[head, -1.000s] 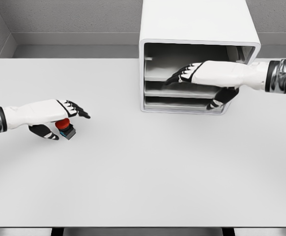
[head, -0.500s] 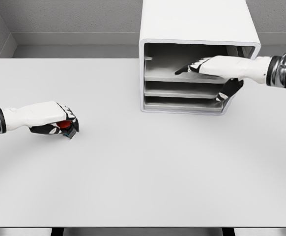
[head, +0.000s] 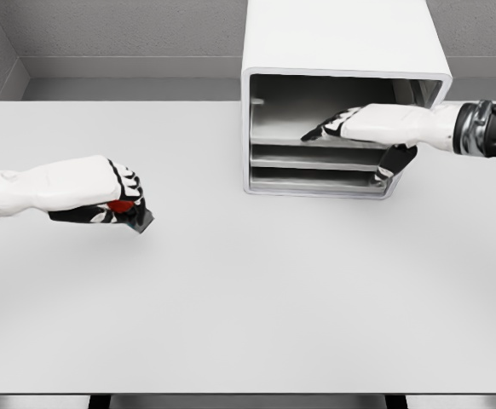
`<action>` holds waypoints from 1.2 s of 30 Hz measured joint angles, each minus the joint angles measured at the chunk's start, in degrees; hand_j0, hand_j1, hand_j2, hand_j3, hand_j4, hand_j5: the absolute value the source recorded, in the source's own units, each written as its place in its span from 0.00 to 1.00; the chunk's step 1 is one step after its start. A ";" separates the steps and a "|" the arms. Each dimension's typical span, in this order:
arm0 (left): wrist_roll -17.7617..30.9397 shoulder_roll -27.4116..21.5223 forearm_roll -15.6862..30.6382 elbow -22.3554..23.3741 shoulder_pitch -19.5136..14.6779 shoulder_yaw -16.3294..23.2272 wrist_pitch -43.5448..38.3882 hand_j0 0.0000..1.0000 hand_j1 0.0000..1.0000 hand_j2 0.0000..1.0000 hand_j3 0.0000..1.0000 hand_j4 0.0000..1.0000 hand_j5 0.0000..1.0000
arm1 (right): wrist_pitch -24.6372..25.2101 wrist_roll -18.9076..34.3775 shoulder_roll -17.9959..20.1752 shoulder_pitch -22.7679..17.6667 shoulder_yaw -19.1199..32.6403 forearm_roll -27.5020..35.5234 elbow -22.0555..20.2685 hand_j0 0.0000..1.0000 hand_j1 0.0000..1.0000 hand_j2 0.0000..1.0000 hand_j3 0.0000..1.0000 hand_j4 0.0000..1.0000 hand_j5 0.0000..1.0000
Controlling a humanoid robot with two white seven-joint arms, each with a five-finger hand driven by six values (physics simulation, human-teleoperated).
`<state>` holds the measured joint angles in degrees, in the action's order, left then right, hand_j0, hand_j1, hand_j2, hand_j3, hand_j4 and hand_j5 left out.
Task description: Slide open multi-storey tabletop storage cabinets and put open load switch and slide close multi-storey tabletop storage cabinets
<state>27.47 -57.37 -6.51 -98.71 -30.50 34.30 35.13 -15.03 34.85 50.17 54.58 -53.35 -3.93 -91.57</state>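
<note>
Above table (head: 248,324) | left hand (head: 103,192) grips switch (head: 127,210) | tilted, long axis unclear

The storage cabinet (head: 342,94) is a white, rounded box standing upright at the far side of the table, right of the middle. Its front is open, showing a tall top compartment with a grey interior and two shallower shelves stacked below it. The load switch (head: 127,210) is a small dark block with a red button on top. It sits well apart from the cabinet at the left, tilted, mostly hidden so only its red cap and one dark corner show.
</note>
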 measured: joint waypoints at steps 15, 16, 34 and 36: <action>0.84 0.32 4.13 -2.28 -6.07 -0.57 0.01 0.40 0.40 0.40 0.40 0.40 0.40 | -5.70 -0.08 2.22 -0.61 -1.07 6.67 -3.97 1.00 1.00 1.00 1.00 1.00 1.00; 0.98 0.32 4.49 -2.29 -6.15 -0.53 0.01 0.40 0.40 0.40 0.40 0.40 0.40 | -7.00 -0.06 2.56 -0.70 -1.19 6.88 -4.12 1.00 1.00 1.00 1.00 1.00 1.00; 2.15 5.85 7.90 -2.28 -13.27 0.15 0.04 0.40 0.40 0.40 0.40 0.40 0.40 | -20.04 0.17 12.32 -2.64 -0.68 17.42 -4.77 1.00 1.00 1.00 1.00 1.00 1.00; 2.13 8.25 7.79 -2.32 -14.68 0.61 0.03 0.40 0.40 0.40 0.40 0.40 0.40 | -20.09 0.17 13.59 -2.55 -0.61 19.54 -4.80 1.00 1.00 1.00 1.00 1.00 1.00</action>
<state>29.60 -49.12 1.28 -101.03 -45.17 34.91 35.17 -35.12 35.02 63.75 52.03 -53.96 15.62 -96.37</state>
